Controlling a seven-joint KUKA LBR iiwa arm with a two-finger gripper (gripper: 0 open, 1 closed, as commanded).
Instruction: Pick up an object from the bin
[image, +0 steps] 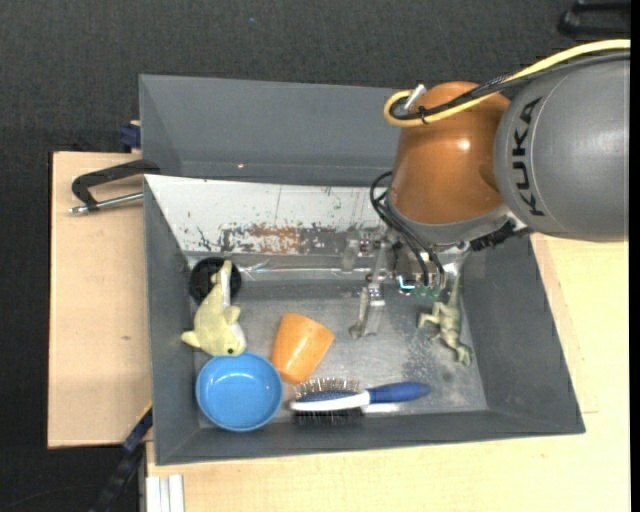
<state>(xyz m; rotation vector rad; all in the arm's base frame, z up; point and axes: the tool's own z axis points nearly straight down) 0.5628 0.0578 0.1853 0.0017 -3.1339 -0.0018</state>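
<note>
Gripper (404, 312) is low in the right half of the bin (520, 330), close to the back wall, under the orange wrist cover (445, 155). The fingers stand wide apart with nothing between them. The left finger (366, 312) hangs over bare bin floor. The right finger sits just above the small olive-green toy figure (449, 333).

That figure is the nearest thing. It lies by the right wall, just beside the right fingertip; can't tell if they touch. It's outside the gap, not between the fingers.

Next nearest is the orange cup (300, 346), on its side mid-floor with the mouth towards the upper right, left of the left finger and apart from it.

Along the front wall lies a hairbrush with a blue handle (356, 397), bristles up, head towards the left and just below the cup.

In the front left corner is a blue bowl (238, 392), upright, touching or nearly touching the cup's base.

Behind the bowl, against the left wall, is a pale yellow fish-like toy (216, 322), with a black round thing (204, 276) at the back left, partly behind it.

All of these lie single on the floor, not heaped.
</note>
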